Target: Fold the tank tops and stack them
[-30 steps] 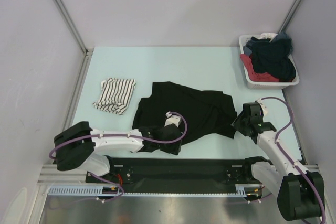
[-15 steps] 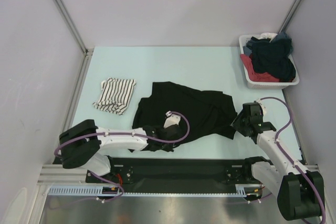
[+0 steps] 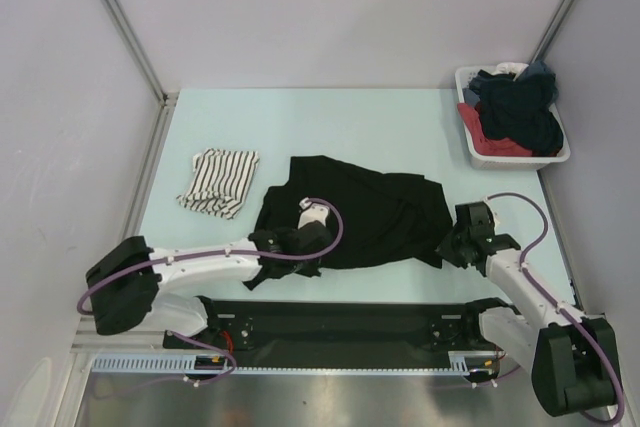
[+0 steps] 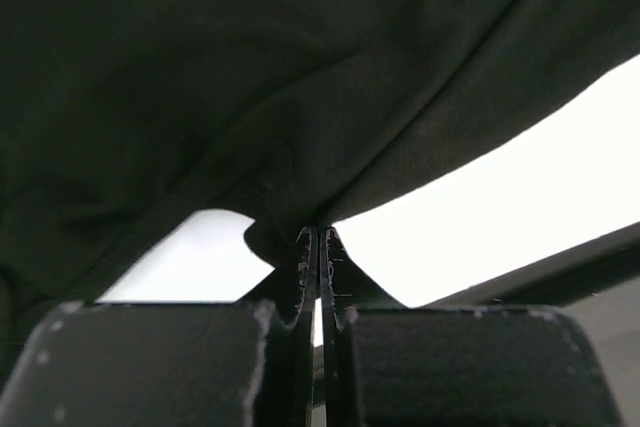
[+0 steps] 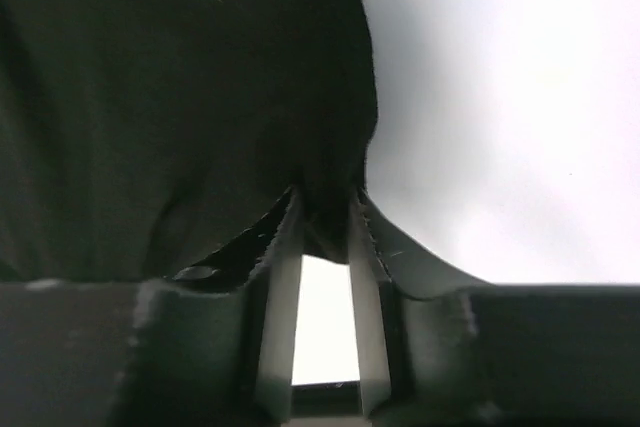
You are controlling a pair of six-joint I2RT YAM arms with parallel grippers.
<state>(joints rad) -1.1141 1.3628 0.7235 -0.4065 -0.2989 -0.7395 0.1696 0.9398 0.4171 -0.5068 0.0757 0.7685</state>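
Pinching black tank top [image 3: 380,217], left end effector [image 4: 318,239] (earlier parted) clamped.

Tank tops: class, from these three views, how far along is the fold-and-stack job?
Done: the striped tank top lies in a compact fold at the left of the table. In hand: the black tank top is unfolded; the left end effector is shut on its near hem, the right end effector pinches its right edge. Left: fold the black one, then stack the two.

Both wrist views cut off the black tank top [image 4: 250,67].
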